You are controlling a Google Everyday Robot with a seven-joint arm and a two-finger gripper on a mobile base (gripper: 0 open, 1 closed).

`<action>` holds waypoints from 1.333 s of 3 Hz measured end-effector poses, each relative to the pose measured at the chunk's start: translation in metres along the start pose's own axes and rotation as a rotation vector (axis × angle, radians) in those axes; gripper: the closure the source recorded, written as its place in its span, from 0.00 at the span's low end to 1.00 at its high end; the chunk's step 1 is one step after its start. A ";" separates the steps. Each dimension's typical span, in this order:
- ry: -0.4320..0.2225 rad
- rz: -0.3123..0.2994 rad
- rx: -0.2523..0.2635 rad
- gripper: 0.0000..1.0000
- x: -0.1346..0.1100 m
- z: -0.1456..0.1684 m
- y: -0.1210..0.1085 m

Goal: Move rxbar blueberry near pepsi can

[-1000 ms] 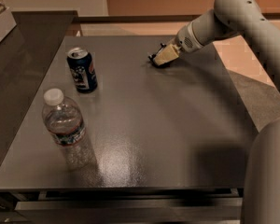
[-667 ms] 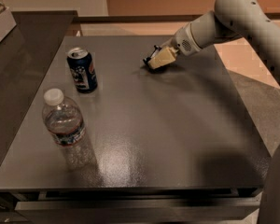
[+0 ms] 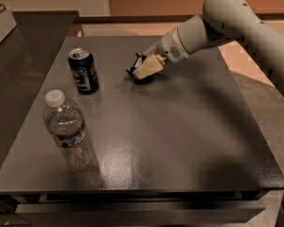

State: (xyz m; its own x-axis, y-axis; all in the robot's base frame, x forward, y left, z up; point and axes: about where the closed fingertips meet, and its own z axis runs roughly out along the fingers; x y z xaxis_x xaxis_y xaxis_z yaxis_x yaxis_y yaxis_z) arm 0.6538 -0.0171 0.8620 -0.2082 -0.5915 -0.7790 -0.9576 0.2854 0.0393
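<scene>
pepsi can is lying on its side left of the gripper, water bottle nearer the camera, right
No: the camera view shows the pepsi can standing upright, silver top up. The rest holds: it is left of the gripper, which is low over the far half of the table, and the water bottle is nearer the camera.

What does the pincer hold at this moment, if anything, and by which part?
The pincer, low over the table near the pepsi can, seems to grip the rxbar blueberry; by which part cannot be told.
</scene>
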 end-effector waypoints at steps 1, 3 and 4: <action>0.008 -0.053 -0.067 1.00 -0.012 0.019 0.028; 0.040 -0.129 -0.161 0.83 -0.025 0.048 0.064; 0.064 -0.135 -0.188 0.60 -0.023 0.061 0.070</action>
State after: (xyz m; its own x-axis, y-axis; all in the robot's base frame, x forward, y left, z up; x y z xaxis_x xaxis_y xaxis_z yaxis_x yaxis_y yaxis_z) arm 0.6035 0.0626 0.8446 -0.0824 -0.6632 -0.7439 -0.9966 0.0583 0.0584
